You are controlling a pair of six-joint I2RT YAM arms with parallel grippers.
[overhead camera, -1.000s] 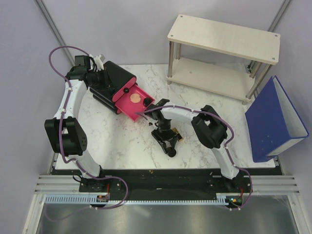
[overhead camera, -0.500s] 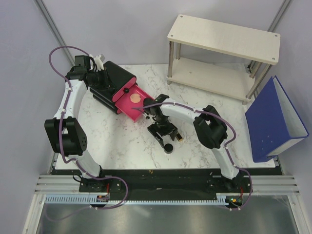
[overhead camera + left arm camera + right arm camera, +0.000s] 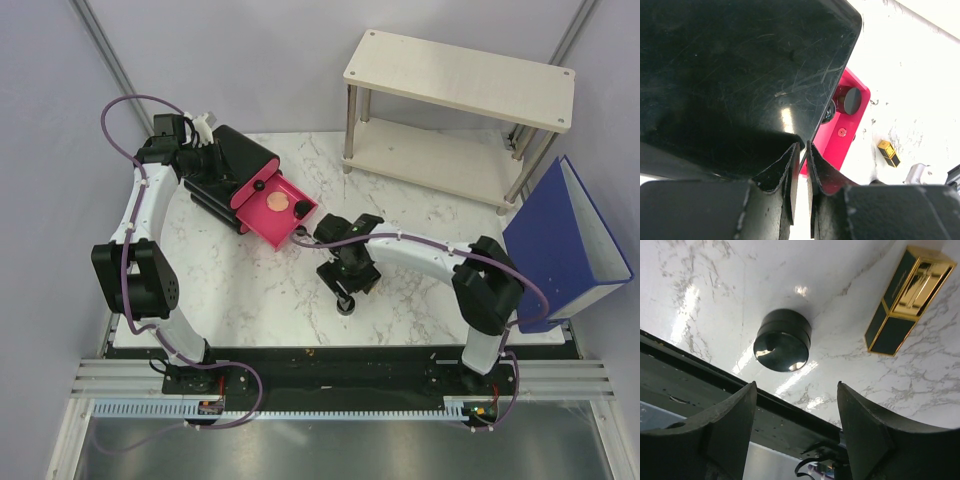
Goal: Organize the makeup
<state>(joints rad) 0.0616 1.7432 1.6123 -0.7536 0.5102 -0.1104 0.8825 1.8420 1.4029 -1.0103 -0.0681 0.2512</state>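
Right fingers (image 3: 725, 430) are hanging spread wide with nothing in them, sitting low over the white marble-look desk (image 3: 230, 290). The small round black compact (image 3: 782, 340) is lying on the desk right in line with the gap between them, not touching either one. Over on the other side, the left fingers (image 3: 781, 170) are shut on nothing above the black plastic organizer box (image 3: 740, 65). It's looking like that arm is just idle above the box while the hot-pink drawer (image 3: 262, 218) is standing pulled out. A round peach compact (image 3: 277, 203) is already sitting in that drawer, plus something small, dark and round near the box end that I can't really make out. The boxy gold-and-black lipstick (image 3: 902, 300) is lying flat on the desk near the black compact, not touching it. So I'm guessing we're looking at the pick-up step for the black compact. The right arm is going to need to drop down until the fingers are straddling it, then squeeze on its curved sides and carry it over to the drawer. It's looking short and slick, so I'm thinking the grip has to be centred or it's going to squirt out sideways. Lipstick is probably waiting its turn after that.
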